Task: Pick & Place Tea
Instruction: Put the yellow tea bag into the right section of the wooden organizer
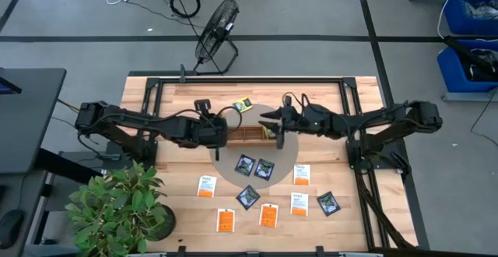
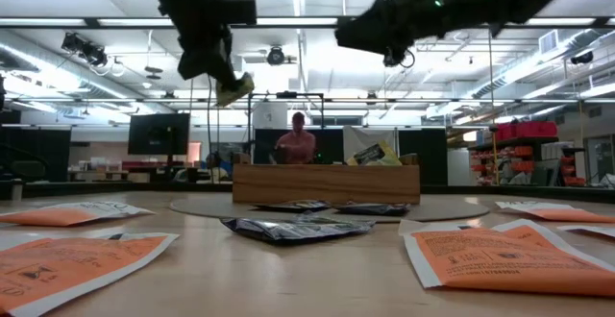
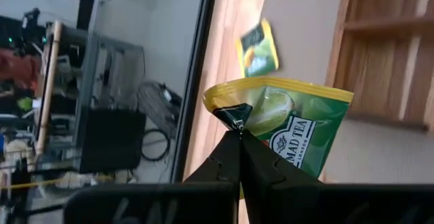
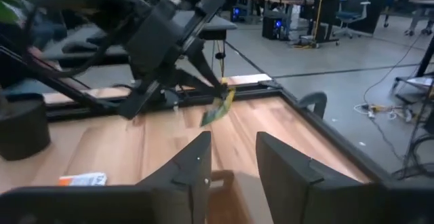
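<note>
The light wooden desk (image 1: 179, 210) stands in a big workshop hall with a grey floor, and one person sits far behind it in the low view. The landmark is the long compartmented wooden tray (image 1: 247, 135), on a round grey mat in the middle of the desk.

Just left of the tray, the left gripper (image 3: 241, 137) hangs above the desk, its jaws pressed fully together on a corner of a yellow-green square tea packet (image 3: 288, 125). The packet is off the desk and droops under the jaws; it is glossy, with a lime picture and dark lettering. A second yellow-green packet (image 1: 244, 105) lies just behind the tray.

In front of the tray, several dark blue-black foil packets (image 1: 255, 166) lie on the mat, and white and orange packets (image 1: 268, 215) lie further out, all flat.

At the right end of the tray, the right gripper (image 4: 232, 157) hovers with its jaws about half apart and nothing between them.

I judge that the carrying step is in hand. The next move calls for bringing the right gripper to the packet, closing it there, then releasing with the left.
</note>
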